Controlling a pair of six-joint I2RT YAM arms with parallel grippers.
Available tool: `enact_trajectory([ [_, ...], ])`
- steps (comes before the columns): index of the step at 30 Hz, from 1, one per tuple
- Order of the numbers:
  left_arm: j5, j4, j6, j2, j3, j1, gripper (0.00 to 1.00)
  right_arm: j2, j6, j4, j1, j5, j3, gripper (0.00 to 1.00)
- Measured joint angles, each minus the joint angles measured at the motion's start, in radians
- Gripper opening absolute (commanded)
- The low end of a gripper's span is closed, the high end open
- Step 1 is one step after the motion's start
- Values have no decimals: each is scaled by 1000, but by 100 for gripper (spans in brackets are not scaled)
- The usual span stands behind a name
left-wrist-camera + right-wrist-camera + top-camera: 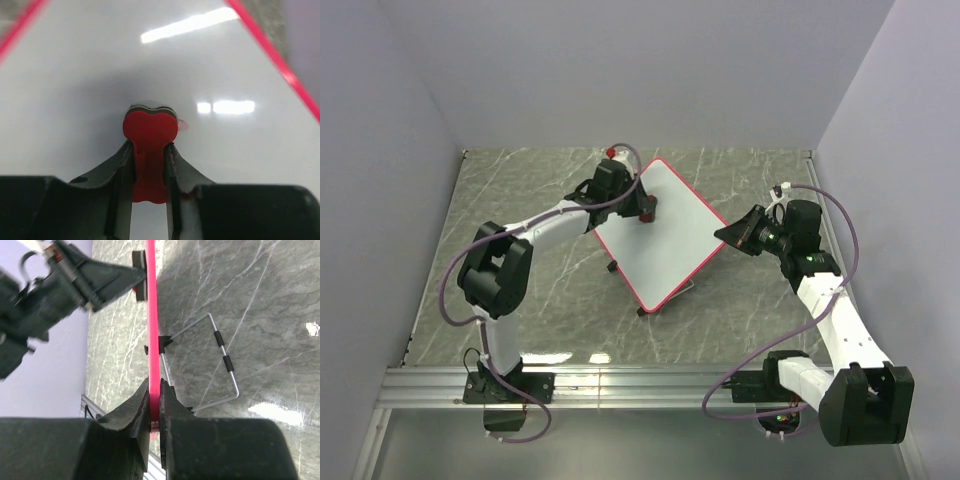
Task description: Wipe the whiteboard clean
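Whiteboard [665,235] sits mid-table, turned diamond-wise and propped on a wire stand [220,360]. Right gripper [155,390] is pinched tight on the board's pink frame at its 3 o'clock corner, steadying it. Left gripper [150,150] is closed on the red eraser [150,130], with the pad against the white face near the board's 11 o'clock side. Step in hand looks like wiping. The face around the eraser shows no clear writing; a small pinkish patch at its 3 o'clock could be ink or reflection, cannot tell. Next move likely calls for firm, flat strokes toward 5 o'clock while the right claw holds.
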Motion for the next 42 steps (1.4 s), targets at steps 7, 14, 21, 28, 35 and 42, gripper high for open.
enact_trajectory([
  [7,9,-125,91,106,151,77,0,0,-3,-6,0,0,2,0],
  [14,62,-253,206,192,395,4,0,0,-4,-15,0,2,4,0],
  [21,99,-161,171,84,254,-89,0,3,-4,-19,0,8,5,0],
  [28,109,-108,127,26,95,-5,0,6,-8,-18,0,-2,5,0],
  [35,106,-177,132,175,204,161,0,6,-9,-15,4,1,5,0],
  [42,110,-216,136,218,316,129,0,7,-6,-22,7,2,8,0],
])
